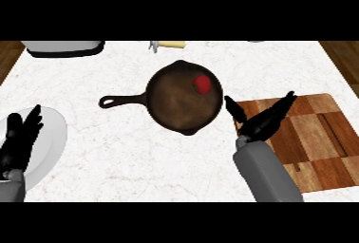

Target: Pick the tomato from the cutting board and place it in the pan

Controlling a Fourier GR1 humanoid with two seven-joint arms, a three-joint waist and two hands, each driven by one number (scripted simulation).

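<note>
While I look steeply down on the white marbled counter [140,161] through the head view, I see my left hand [20,137] at the far left edge, fingers straight and pointing up, holding nothing. It rests over a white plate [52,137] that lies at that same edge of the counter. Further up, at the top left, a grey and white appliance [63,47] is cut off by the frame, and I cannot tell what it is. Moving right, the dark pan [184,97] sits near the middle of the counter, its handle [120,100] pointing left. The tomato [203,84] lies inside the pan, in its upper right part, close to the rim. Above the pan, at the counter's far edge, I see a small yellowish item [168,45], too cropped for me to name. Right of the pan, my right hand [263,121] hovers with fingers spread and straight, thumb out toward the pan, gripping nothing. It hangs over the left edge of the wooden cutting board [316,142], which lies just beside the pan, and my grey forearm [266,173] crosses the board's lower left corner.
</note>
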